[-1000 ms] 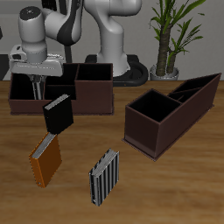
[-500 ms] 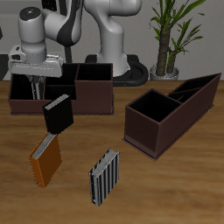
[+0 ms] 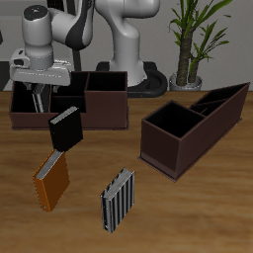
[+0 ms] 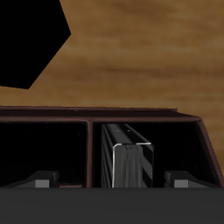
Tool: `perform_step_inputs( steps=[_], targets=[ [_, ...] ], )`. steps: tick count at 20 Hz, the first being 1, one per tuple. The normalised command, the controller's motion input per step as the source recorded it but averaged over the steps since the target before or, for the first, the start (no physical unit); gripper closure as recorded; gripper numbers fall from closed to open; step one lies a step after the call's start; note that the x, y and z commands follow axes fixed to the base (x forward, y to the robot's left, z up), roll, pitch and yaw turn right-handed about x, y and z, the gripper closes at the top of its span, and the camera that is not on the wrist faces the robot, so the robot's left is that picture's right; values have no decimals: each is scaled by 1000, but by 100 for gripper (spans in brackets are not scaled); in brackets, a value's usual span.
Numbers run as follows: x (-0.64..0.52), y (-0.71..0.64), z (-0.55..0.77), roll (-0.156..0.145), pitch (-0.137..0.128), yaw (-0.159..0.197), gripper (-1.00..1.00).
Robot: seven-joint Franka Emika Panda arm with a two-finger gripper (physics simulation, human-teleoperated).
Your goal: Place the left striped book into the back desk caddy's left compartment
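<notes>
The back desk caddy (image 3: 99, 117) is the low maroon box with stepped walls, and its rim (image 4: 131, 114) crosses the wrist view. My gripper (image 3: 38, 97) hangs over the caddy's narrow end, the left compartment (image 3: 27, 102). In the wrist view a grey striped book (image 4: 129, 162) stands upright inside that cell. My gripper (image 4: 109, 181) is open, its fingers (image 4: 39, 182) spread wide on either side of the book and not touching it. In the exterior view the book in the cell shows above the caddy wall between the fingers.
A black book (image 3: 64, 128) leans in front of the caddy, and the black shape (image 4: 26, 39) in the wrist view looks like it. An orange book (image 3: 49, 181) and another striped book (image 3: 119, 198) lie nearer the front edge. A dark caddy (image 3: 193, 126) with a slanted divider stands beside them.
The gripper has risen slightly above the caddy. The books on the table have not moved.
</notes>
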Motion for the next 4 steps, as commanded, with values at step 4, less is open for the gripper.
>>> perform_step_inputs(
  steps=[4],
  targets=[
    [-27, 60, 98, 6, -10, 6, -100]
  ],
)
